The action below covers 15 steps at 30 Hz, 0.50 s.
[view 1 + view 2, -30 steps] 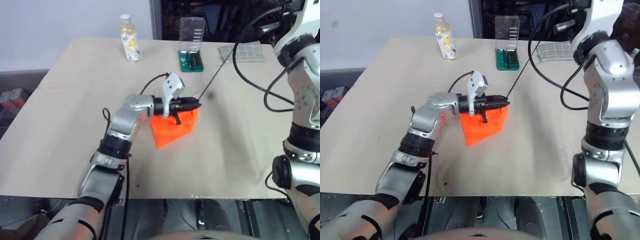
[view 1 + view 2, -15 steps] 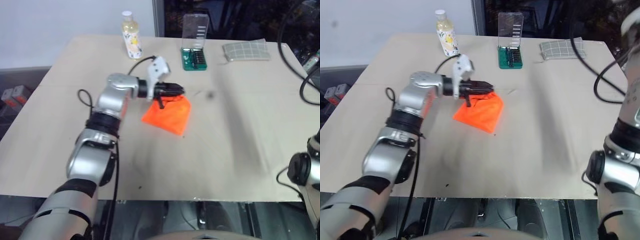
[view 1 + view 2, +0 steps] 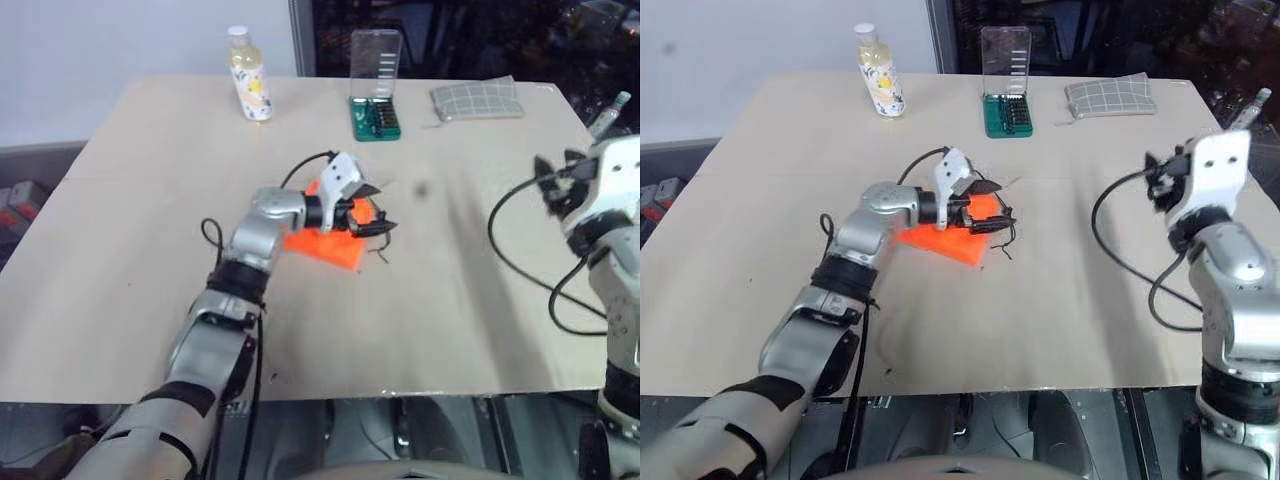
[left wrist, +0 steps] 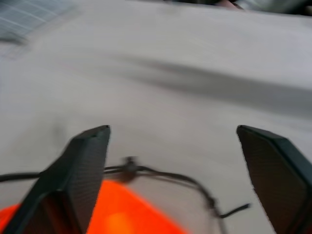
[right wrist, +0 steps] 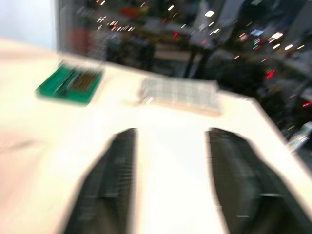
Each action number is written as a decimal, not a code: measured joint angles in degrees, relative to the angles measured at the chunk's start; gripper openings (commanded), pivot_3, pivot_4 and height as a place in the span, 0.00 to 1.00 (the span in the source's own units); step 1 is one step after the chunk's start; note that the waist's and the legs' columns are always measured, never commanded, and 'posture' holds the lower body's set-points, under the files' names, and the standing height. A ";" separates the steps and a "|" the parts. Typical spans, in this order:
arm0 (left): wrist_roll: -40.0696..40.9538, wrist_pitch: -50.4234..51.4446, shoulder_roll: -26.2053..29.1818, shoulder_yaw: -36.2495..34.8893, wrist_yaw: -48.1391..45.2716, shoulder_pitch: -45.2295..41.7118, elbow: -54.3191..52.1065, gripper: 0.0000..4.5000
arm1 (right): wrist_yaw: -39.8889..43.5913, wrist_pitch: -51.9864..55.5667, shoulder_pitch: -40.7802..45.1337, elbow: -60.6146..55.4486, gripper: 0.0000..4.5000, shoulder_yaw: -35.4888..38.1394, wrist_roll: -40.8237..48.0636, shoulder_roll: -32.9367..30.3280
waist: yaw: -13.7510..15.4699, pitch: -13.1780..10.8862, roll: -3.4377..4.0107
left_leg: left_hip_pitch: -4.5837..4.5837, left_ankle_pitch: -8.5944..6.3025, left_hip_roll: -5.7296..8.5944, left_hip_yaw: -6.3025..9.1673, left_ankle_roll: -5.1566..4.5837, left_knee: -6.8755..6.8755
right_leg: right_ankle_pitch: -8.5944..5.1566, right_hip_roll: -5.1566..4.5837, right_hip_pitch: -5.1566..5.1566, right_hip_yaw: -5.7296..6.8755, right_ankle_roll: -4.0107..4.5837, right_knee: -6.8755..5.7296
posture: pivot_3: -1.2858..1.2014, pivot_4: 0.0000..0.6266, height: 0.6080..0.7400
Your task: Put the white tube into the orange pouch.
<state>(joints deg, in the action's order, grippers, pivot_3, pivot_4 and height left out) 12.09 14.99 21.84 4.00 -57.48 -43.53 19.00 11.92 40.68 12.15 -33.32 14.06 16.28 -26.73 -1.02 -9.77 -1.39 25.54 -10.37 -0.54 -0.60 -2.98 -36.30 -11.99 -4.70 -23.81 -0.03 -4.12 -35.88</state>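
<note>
A beige surface (image 3: pixel 120 250) is carrying the pouch (image 3: pixel 325 243), which is lying flat near its middle. The left gripper (image 3: pixel 372 216) is hovering over the pouch's far right corner, fingers (image 4: pixel 80 165) spread wide and grasping nothing. A thin black cord (image 4: pixel 165 176) is trailing from the pouch across the surface between those fingers. The right gripper (image 3: pixel 1157 178) is hanging well apart, off near the surface's right edge, and its fingers (image 5: pixel 109 180) are standing parted and empty.

The tube cannot be made out anywhere on the surface. Judging from the flat, closed-looking pouch and both sets of fingers released, it is probably inside already, though the pictures cannot confirm that.

At the far edge are standing a bottle (image 3: pixel 246 87), a green bit case (image 3: pixel 374 105) with its clear lid raised, and a grey gridded pad (image 3: pixel 476 100).

The step in hand appears to be letting go and drawing clear. To do it well, the left arm should be lifting straight away from the pouch, keeping its fingers wide so the cord does not snag and drag the pouch along. The right arm should be keeping its distance from the far items. If the pouch bulges or its mouth gapes, a check for the tube slipping back out is worthwhile.
</note>
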 measured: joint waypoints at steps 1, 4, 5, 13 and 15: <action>1.27 1.23 2.25 -2.49 0.36 1.85 -2.07 0.93 | 0.55 -0.03 -1.95 -0.88 0.64 -1.04 0.28 0.48 | -0.05 0.00 0.01 | -0.02 0.00 -0.01 0.07 0.00 0.00 | 0.00 0.00 0.00 -0.02 0.00 -0.01 | 0.52 0.24 1.00; 4.92 6.19 7.28 -9.33 2.46 6.00 -6.56 0.93 | 1.93 -0.27 -4.12 -1.12 0.64 -3.53 0.28 0.81 | 0.33 -0.01 0.01 | -0.03 0.00 0.03 0.13 0.01 -0.02 | 0.00 -0.04 0.03 0.00 0.00 0.02 | 0.52 0.24 1.00; 5.99 7.36 8.05 -10.54 2.61 7.30 -8.18 0.93 | 2.51 -0.58 -4.12 -1.16 0.64 -4.45 0.27 0.80 | 0.53 0.00 -0.01 | -0.04 0.00 0.09 0.16 0.01 -0.07 | -0.01 -0.12 0.09 0.05 0.00 0.02 | 0.52 0.24 1.00; 8.38 11.79 10.01 -9.93 3.49 14.24 -17.30 0.93 | 5.03 0.02 4.23 9.74 0.64 -16.05 0.18 7.26 | 0.80 0.11 -0.18 | -0.07 0.01 0.20 0.19 0.03 -0.17 | -0.11 -0.21 0.21 0.06 0.24 0.03 | 0.52 0.24 1.00; 8.36 12.08 10.01 -9.40 4.30 14.32 -18.53 0.93 | 4.89 -0.51 7.27 15.11 0.64 -17.58 -0.19 10.03 | 0.83 0.11 -0.18 | -0.05 0.01 0.22 0.22 0.04 -0.10 | 0.00 -0.18 0.16 0.07 0.04 0.03 | 0.52 0.24 1.00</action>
<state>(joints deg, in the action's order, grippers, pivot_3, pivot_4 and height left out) 20.45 27.07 31.85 -5.40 -53.18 -29.21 0.47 16.81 40.18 19.42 -18.21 -3.51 16.09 -16.70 -0.18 -9.66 -1.57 25.48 -10.36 -0.32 -0.38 -2.94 -36.41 -11.99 -4.88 -23.65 0.04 -4.07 -35.85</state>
